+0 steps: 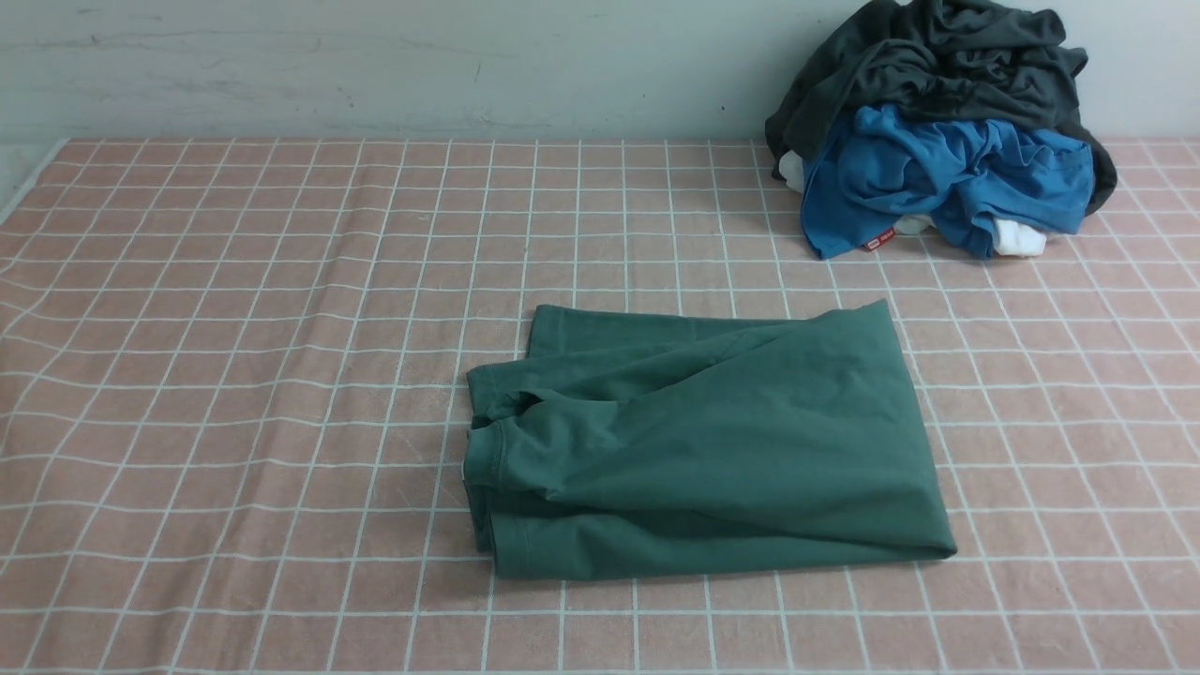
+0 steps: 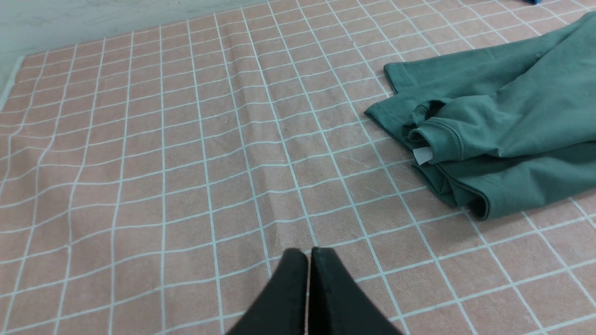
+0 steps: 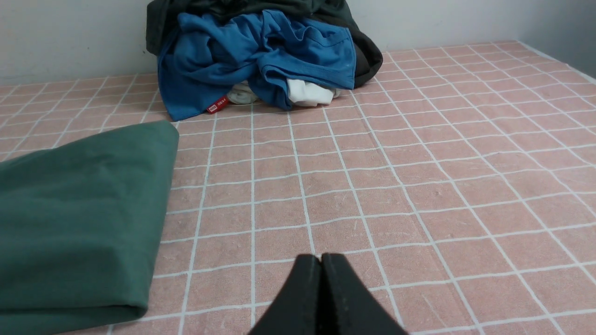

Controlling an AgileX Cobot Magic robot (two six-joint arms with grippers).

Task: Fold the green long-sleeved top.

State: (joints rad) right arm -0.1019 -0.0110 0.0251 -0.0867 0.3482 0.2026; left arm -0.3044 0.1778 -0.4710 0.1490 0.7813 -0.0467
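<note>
Near the middle of the tabletop (image 1: pixel 234 375), somewhat toward its near edge, the green long-sleeved top (image 1: pixel 703 441) lies folded into a compact, roughly rectangular bundle on the pink checked cloth. The front view takes in the whole bundle but neither arm. The left wrist view shows the stacked hems and cuff at the bundle's left end, with a small white tag (image 2: pixel 422 155) poking out between the layers; it also shows the left pincer (image 2: pixel 307 255), its tips pressed together over bare cloth, well apart from the top. The right wrist view gives the smooth folded right end and the right pincer (image 3: pixel 321 258), likewise closed on nothing, just beside that end. At the far right corner, against the wall, sits a heap of clothes: a dark grey garment (image 1: pixel 937 66) over a blue garment (image 1: pixel 947 178), with bits of white fabric (image 1: pixel 1020 239) beneath. Nothing lies between the heap and the top.
</note>
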